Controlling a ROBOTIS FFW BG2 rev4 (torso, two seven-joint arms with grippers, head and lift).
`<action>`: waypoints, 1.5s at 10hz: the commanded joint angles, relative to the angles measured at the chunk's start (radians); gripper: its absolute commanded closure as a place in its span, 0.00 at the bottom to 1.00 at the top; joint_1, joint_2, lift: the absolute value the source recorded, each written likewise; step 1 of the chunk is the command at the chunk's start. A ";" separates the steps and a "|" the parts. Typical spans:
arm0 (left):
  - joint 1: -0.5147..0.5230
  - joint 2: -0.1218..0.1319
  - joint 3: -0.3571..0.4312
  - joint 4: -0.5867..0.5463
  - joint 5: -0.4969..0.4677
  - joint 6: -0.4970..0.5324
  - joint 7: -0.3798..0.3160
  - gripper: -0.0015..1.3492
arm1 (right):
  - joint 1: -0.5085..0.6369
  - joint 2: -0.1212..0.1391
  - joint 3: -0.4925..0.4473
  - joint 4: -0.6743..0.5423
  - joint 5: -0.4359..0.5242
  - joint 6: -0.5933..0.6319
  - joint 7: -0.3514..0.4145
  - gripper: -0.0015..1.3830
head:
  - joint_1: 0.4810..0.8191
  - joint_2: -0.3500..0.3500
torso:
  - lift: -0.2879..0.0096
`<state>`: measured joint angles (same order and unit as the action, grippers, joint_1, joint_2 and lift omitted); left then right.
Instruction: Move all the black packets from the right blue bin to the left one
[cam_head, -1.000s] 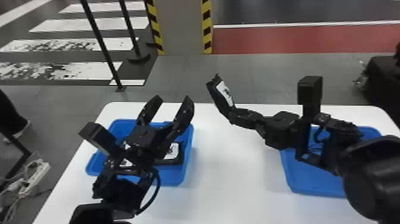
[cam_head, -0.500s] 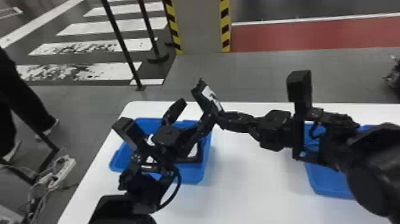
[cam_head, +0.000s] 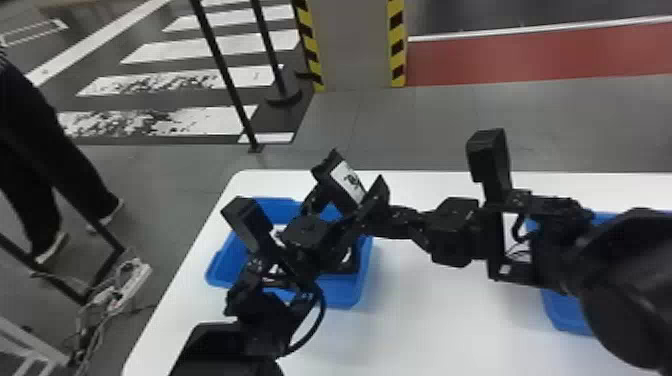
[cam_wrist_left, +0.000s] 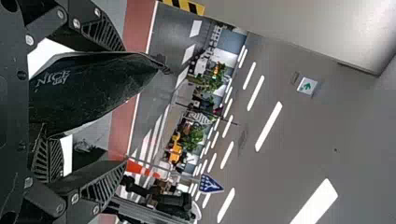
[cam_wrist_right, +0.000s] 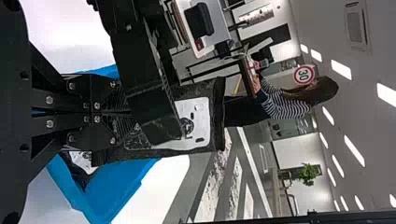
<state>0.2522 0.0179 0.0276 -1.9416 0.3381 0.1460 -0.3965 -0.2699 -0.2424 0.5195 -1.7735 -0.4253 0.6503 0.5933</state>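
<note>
Over the left blue bin (cam_head: 215, 270), my left gripper (cam_head: 344, 200) stands open with a black packet (cam_head: 347, 181) between its fingers. My right gripper (cam_head: 400, 217) reaches in from the right, partly behind a left finger. In the left wrist view the packet (cam_wrist_left: 88, 88) lies between the spread fingers of the left gripper (cam_wrist_left: 122, 105). The right wrist view has the right gripper (cam_wrist_right: 122, 113) shut on the labelled packet (cam_wrist_right: 201, 123), with a left finger crossing in front. Another packet (cam_head: 345, 265) rests in the left bin, largely behind the left arm.
The right blue bin (cam_head: 567, 312) sits under the right arm, which hides much of its inside. Both bins stand on a white table (cam_head: 440, 310). The two grippers overlap closely above the left bin, so space between them is tight.
The head view has swung to the left. My right gripper has carried the packet leftward, from beside the left gripper to between its open fingers.
</note>
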 joint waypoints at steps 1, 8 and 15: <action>0.025 -0.020 0.023 -0.016 -0.011 -0.021 0.021 0.86 | -0.003 0.000 0.005 0.005 -0.007 -0.005 0.000 0.82 | 0.63 0.89 | 0.60; 0.057 -0.020 0.060 -0.067 -0.008 0.009 0.038 0.91 | -0.025 0.012 0.002 0.091 -0.044 -0.098 0.003 0.80 | 0.63 0.95 | 0.60; -0.007 -0.020 0.120 0.274 -0.231 -0.411 0.160 0.91 | 0.280 0.058 -0.437 -0.132 0.126 -0.182 0.046 0.14 | 0.63 0.86 | 0.60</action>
<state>0.2466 0.0000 0.1444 -1.6985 0.1419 -0.2523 -0.2383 -0.0151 -0.1866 0.1190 -1.8783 -0.3160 0.4719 0.6410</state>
